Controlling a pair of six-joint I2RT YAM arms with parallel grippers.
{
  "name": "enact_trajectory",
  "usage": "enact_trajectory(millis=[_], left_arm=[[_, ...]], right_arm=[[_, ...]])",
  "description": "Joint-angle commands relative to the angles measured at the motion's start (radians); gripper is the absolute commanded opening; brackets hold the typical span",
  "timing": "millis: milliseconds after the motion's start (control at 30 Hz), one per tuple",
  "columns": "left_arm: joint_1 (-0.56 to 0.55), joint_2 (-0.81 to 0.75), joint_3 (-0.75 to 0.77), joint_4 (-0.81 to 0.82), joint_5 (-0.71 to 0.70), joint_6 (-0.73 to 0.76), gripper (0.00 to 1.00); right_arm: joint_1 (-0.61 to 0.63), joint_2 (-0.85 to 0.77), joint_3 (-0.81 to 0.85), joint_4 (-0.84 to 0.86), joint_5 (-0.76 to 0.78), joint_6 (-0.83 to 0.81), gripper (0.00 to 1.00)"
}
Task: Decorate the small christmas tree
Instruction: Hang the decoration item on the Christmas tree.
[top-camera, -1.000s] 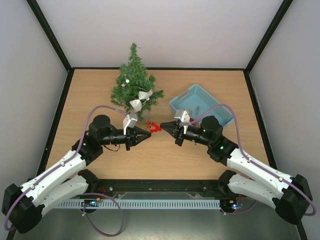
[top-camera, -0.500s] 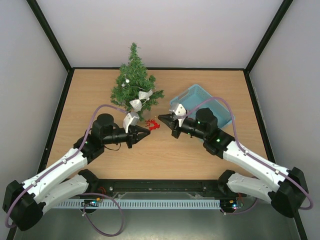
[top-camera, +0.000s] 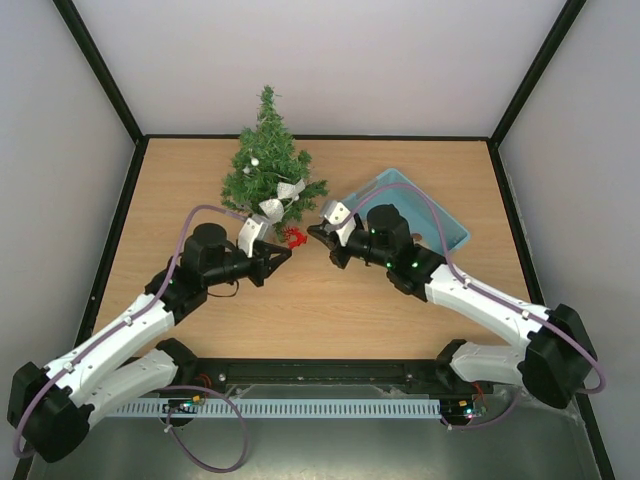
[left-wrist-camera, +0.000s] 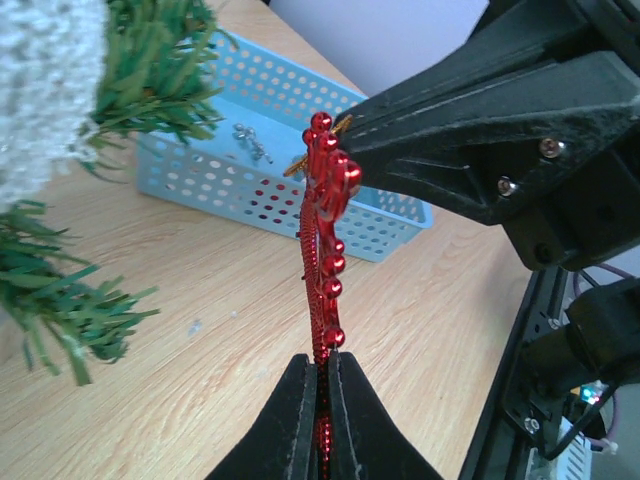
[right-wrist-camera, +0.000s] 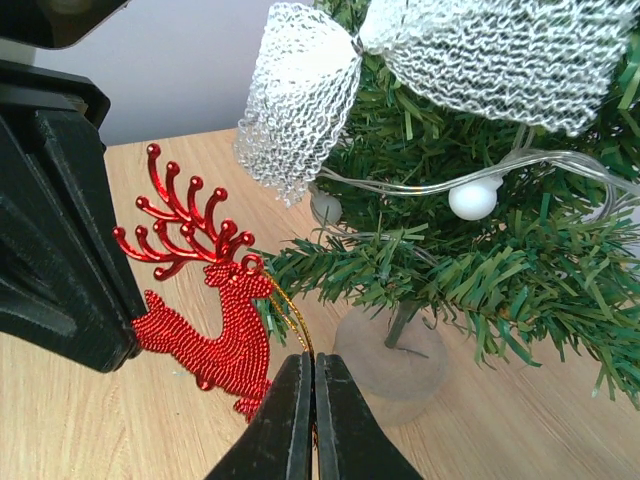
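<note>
The small christmas tree (top-camera: 268, 165) stands at the back of the table and wears a white mesh bow (right-wrist-camera: 400, 60) and a bead string. A red glitter reindeer ornament (top-camera: 294, 237) hangs between both grippers, just beside the tree's lowest branches. My left gripper (left-wrist-camera: 322, 362) is shut on the reindeer's body (left-wrist-camera: 322, 260), seen edge-on. My right gripper (right-wrist-camera: 313, 360) is shut on the reindeer's gold hanging loop (right-wrist-camera: 290, 320). That loop lies against the tip of a low branch (right-wrist-camera: 330, 265), above the tree's round base (right-wrist-camera: 390, 360).
A light blue perforated basket (top-camera: 445, 228) sits right of the tree, partly hidden behind the right arm, with a small silver piece (left-wrist-camera: 250, 140) inside. Dark frame rails (top-camera: 130, 200) and grey walls border the table.
Both grippers have carried the reindeer away from the near edge and a little left, from open table to the tree's lowest branches. The right arm has stretched out further. Both grips are unchanged.
</note>
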Motion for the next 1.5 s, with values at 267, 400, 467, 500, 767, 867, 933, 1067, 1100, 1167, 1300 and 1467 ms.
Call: enact_trajectory(millis=[267,400,467,500,767,867,933,1067,1100,1167,1300,1467], left_arm=[[0.042,0.042,0.022,0.000,0.011,-0.025,0.02],[0.043,0.046,0.021,0.016,0.015,-0.027,0.02],[0.043,0.053,0.021,0.026,0.020,-0.028,0.02],[0.044,0.055,0.021,0.031,0.021,-0.028,0.02],[0.043,0.080,0.036,0.039,0.009,-0.041,0.02],[0.044,0.085,0.037,0.044,0.007,-0.050,0.02],[0.043,0.090,0.039,0.050,0.016,-0.058,0.02],[0.044,0.099,0.058,0.037,0.041,-0.087,0.02],[0.043,0.098,0.057,0.041,0.049,-0.099,0.02],[0.044,0.099,0.051,0.050,0.054,-0.120,0.02],[0.044,0.117,0.048,0.054,0.037,-0.127,0.02],[0.043,0.149,0.070,0.039,0.039,-0.126,0.03]], right_arm=[[-0.011,0.083,0.080,0.042,0.030,-0.019,0.02],[-0.022,0.093,0.097,0.043,0.037,-0.027,0.02],[-0.024,0.102,0.107,0.043,0.048,-0.033,0.02],[-0.026,0.108,0.111,0.040,0.054,-0.038,0.02],[-0.032,0.141,0.137,0.029,0.068,-0.048,0.02],[-0.034,0.138,0.133,0.016,0.072,-0.054,0.02],[-0.034,0.129,0.135,-0.005,0.071,-0.055,0.02],[-0.034,0.089,0.114,-0.050,0.068,-0.051,0.02],[-0.034,0.073,0.102,-0.051,0.069,-0.050,0.02],[-0.035,0.052,0.079,-0.049,0.078,-0.050,0.02],[-0.034,0.062,0.090,-0.060,0.097,-0.066,0.02],[-0.034,0.086,0.131,-0.091,0.124,-0.099,0.02]])
